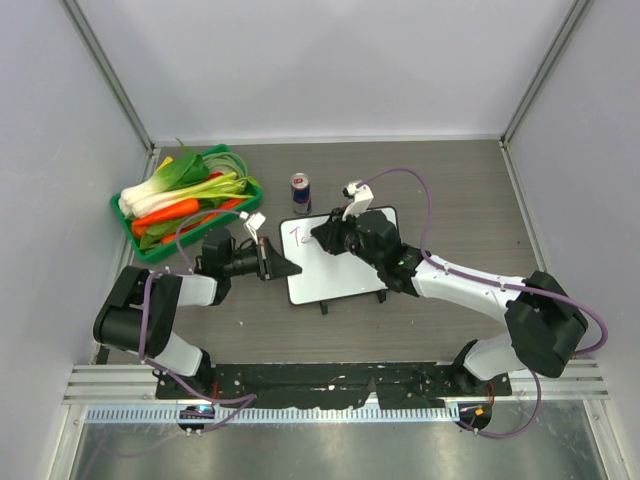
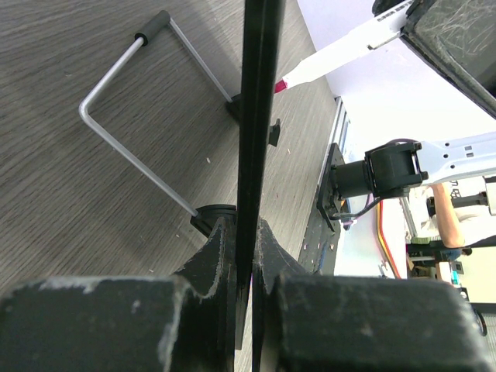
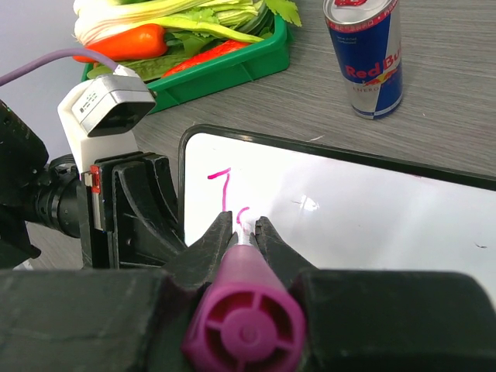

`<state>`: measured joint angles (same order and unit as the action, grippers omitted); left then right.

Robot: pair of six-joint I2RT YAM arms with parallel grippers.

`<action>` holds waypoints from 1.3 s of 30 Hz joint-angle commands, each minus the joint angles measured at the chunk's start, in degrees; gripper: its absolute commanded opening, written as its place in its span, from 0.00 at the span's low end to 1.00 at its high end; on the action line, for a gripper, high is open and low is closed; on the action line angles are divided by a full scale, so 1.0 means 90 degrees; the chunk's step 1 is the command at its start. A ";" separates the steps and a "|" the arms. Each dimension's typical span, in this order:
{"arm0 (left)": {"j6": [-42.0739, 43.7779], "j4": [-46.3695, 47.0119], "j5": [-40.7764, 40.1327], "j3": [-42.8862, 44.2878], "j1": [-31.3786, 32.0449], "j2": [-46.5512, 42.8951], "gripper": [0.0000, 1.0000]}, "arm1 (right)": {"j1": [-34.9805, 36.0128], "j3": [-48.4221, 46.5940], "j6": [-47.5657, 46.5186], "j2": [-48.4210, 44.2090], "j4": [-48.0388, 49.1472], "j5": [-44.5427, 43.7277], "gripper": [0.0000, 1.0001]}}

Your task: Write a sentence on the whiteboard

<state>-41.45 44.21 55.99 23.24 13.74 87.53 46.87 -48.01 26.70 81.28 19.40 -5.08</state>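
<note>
The left end effector (image 2: 246, 232) clamps the board (image 3: 372, 225), the right end effector (image 3: 246, 226) grips the marker (image 3: 246, 329); pressing hard could slip the board, skewing the letters (image 3: 224, 187).

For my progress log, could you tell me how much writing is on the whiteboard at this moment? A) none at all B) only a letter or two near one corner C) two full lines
B: the whiteboard bears just a pink T and the start of a second letter, right where the right gripper holds the marker.
</note>
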 commanded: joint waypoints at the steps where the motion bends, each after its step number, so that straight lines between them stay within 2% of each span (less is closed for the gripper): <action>1: 0.0221 -0.0312 -0.0381 0.0064 -0.0022 0.0128 0.00 | -0.0003 -0.0096 -0.0213 -0.0163 -0.0134 -0.0334 0.01; 15: 0.0221 -0.0312 -0.0391 0.0064 -0.0022 0.0128 0.00 | -0.0042 -0.0476 -0.0203 -0.0066 -0.0144 -0.0724 0.01; 30: 0.0211 -0.0302 -0.0381 0.0073 -0.0022 0.0167 0.00 | -0.0052 -0.0525 -0.0125 0.0042 -0.0270 0.0144 0.01; 39: 0.0211 -0.0293 -0.0361 0.0064 -0.0022 0.0167 0.00 | -0.0110 -0.0232 0.0197 -0.0427 0.0051 0.0009 0.01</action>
<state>-41.45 44.42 56.16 23.42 13.74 87.66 46.41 -50.92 26.72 81.67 16.23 -4.08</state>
